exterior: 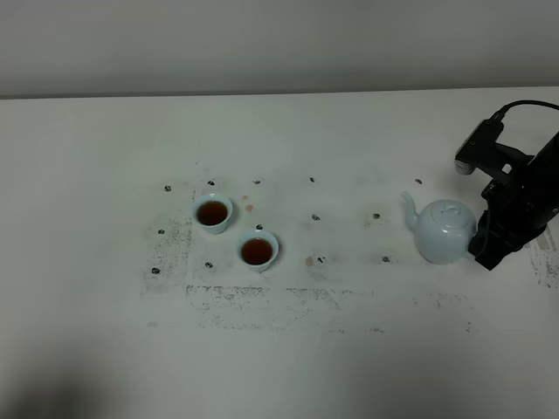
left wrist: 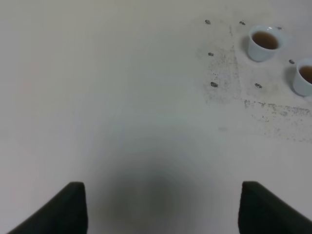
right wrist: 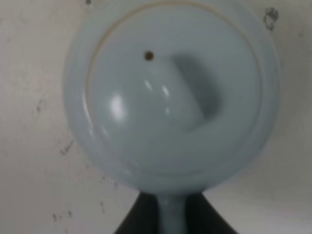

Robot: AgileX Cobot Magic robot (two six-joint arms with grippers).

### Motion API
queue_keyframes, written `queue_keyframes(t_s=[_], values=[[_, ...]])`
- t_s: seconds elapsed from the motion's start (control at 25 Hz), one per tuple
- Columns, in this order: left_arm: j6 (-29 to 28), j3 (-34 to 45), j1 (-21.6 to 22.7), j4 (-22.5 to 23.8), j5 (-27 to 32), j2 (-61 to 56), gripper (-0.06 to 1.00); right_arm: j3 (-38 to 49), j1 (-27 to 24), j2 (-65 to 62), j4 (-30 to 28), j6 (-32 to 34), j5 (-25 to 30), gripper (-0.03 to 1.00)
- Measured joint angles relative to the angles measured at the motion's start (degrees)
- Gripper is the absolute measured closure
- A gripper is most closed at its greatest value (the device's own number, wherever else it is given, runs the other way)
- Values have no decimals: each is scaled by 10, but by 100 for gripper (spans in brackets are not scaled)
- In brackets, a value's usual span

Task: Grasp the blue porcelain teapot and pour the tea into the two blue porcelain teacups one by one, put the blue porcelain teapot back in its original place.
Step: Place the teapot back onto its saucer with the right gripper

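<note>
Now the right claw (right wrist: 168,217) pinches the handle of the teapot (exterior: 444,231), which sits on the table (exterior: 279,349) far from both full cups (exterior: 212,213), so let go gently.

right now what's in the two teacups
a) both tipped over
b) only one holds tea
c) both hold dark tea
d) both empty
c: in the high view the far teacup and the near teacup both stand upright with dark brown tea inside.
</note>
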Motion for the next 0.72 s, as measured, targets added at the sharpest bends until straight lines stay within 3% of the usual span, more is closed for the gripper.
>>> queue_keyframes(t_s=[0.32,0.72], values=[[0,0,0,0,0,0,33,0,-5,0,-23,1,-1,93],[0,0,0,0,0,0,33,0,-10,0,-7,-2,-4,93]])
